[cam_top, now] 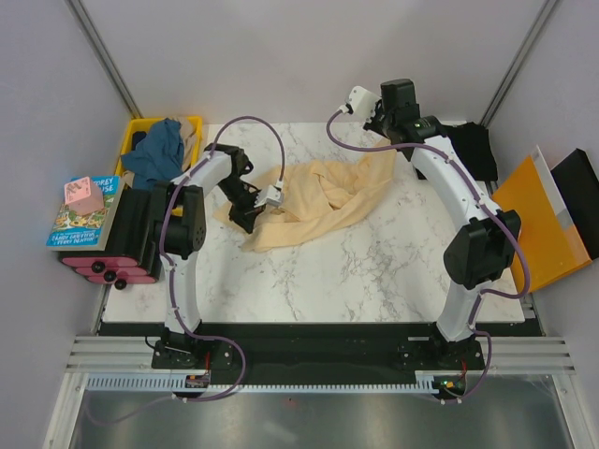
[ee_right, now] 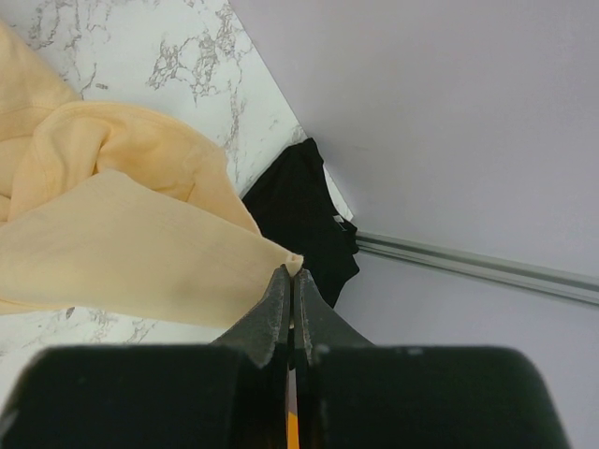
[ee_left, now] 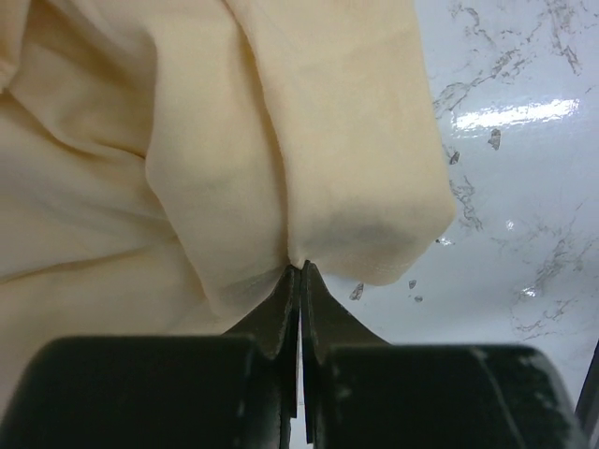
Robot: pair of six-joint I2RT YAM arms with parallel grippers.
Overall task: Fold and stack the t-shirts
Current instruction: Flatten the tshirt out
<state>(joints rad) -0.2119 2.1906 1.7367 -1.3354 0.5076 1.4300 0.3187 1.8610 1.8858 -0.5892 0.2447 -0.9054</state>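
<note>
cream shirt bunched on worktop. left claw clamped on a thin edge, right claw pinching only a corner tip. Pulling apart could slip that corner free.

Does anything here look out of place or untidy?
The teal shirt spills over the rim of the yellow crate, far left. The black shirt lies bunched at the far right corner of the table. The cream shirt is crumpled.

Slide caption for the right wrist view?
Right gripper pinching a corner of the cream shirt, black shirt lying beyond.
</note>
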